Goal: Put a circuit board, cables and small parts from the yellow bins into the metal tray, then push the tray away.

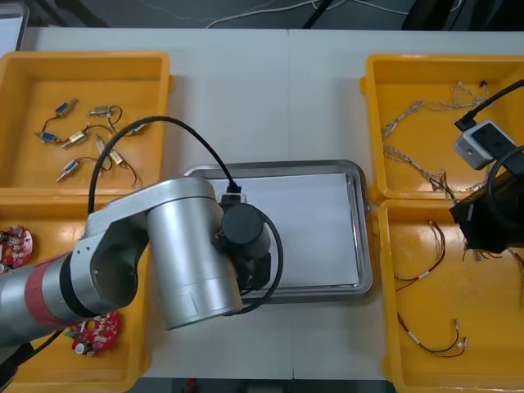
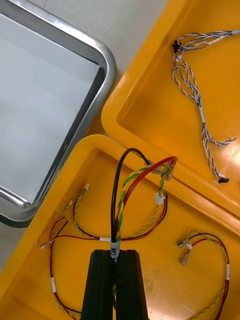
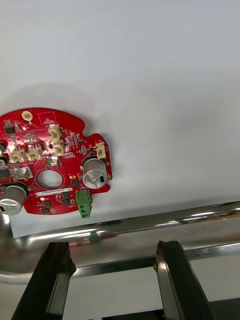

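Light table (image 1: 246, 74) carries the metal tray (image 1: 361, 246) between yellow bins (image 1: 98, 57). Right gripper (image 2: 116, 265) is clamped on 1 red and yellow cable (image 2: 131, 191) above the near right bin (image 2: 90, 142); the tray lies to its left, past that bin's wall. Left gripper (image 3: 115, 247), spread and empty, hovers by the circuit board (image 3: 52, 167) lying inside the tray

Light table (image 1: 262, 98), white floor cable (image 1: 254, 11)
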`<state>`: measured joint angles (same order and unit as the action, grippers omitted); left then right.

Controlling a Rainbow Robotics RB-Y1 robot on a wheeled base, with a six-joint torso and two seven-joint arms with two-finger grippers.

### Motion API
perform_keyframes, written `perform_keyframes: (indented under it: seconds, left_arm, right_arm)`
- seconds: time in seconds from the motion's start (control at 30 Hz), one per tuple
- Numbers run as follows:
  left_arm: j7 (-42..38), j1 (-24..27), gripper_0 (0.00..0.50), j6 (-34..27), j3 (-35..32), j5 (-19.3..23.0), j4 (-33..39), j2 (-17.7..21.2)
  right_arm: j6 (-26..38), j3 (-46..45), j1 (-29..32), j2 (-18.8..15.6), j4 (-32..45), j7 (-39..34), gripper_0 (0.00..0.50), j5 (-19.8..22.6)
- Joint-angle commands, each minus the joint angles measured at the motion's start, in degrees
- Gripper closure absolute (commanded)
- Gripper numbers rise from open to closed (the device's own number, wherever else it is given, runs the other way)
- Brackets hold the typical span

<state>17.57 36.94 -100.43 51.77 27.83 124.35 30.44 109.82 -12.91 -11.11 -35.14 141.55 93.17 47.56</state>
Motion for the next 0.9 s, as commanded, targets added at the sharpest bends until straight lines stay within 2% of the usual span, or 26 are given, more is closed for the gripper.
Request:
perform_keyframes:
  seconds: [0.03, 0.2, 0.3, 0.37, 0.4, 0.53, 0.7, 0.73, 0.77, 0.9]
  left_arm:
    - [1.5, 0.6, 0.000, -2.1, -5.5, 3.5, 5.1, 4.3]
    - [1.9, 1.2, 0.000, -3.9, -9.1, 6.5, 6.6, 6.5]
    - [2.6, 2.4, 0.000, -3.9, -12.3, 9.9, 7.9, 9.0]
    - [2.6, 3.8, 0.000, -3.7, -14.2, 12.7, 8.1, 10.5]
    - [2.6, 3.8, 0.000, -3.7, -14.2, 12.7, 8.1, 10.5]
    - [3.7, 5.1, 0.000, -4.0, -19.4, 18.0, 8.1, 14.4]
    - [10.4, 5.0, 0.000, -5.3, -25.3, 23.6, 6.7, 18.5]
    - [10.4, 5.0, 0.000, -5.3, -25.3, 23.6, 6.7, 18.5]
    - [12.7, 5.0, 0.000, -5.6, -27.4, 25.8, 5.6, 19.7]
    - [17.2, 5.1, 0.000, -5.7, -31.9, 29.3, 2.8, 22.2]
  right_arm:
    - [0.2, 3.9, -3.1, -2.9, 1.9, -4.0, 0.500, 1.6]
    - [0.2, 4.7, -4.0, -2.8, 1.9, -4.7, 0.500, 3.8]
    - [0.2, 6.1, -5.0, -2.9, 1.9, -5.3, 0.500, 5.3]
    - [0.2, 7.9, -5.7, -3.0, 1.9, -5.6, 0.500, 5.4]
    - [0.2, 7.9, -5.7, -3.0, 1.9, -5.6, 0.500, 5.4]
    - [0.2, 12.6, -8.1, -3.8, 1.9, -6.1, 0.500, 5.4]
    - [0.2, 18.2, -9.8, -4.5, 1.9, -6.8, 0.500, 4.1]
    - [0.2, 18.2, -9.8, -4.5, 1.9, -6.8, 0.500, 4.1]
    - [0.2, 20.4, -10.1, -4.8, 1.9, -7.1, 0.500, 3.3]
    - [0.2, 26.1, -11.7, -5.6, 1.9, -7.9, 0.500, 1.0]
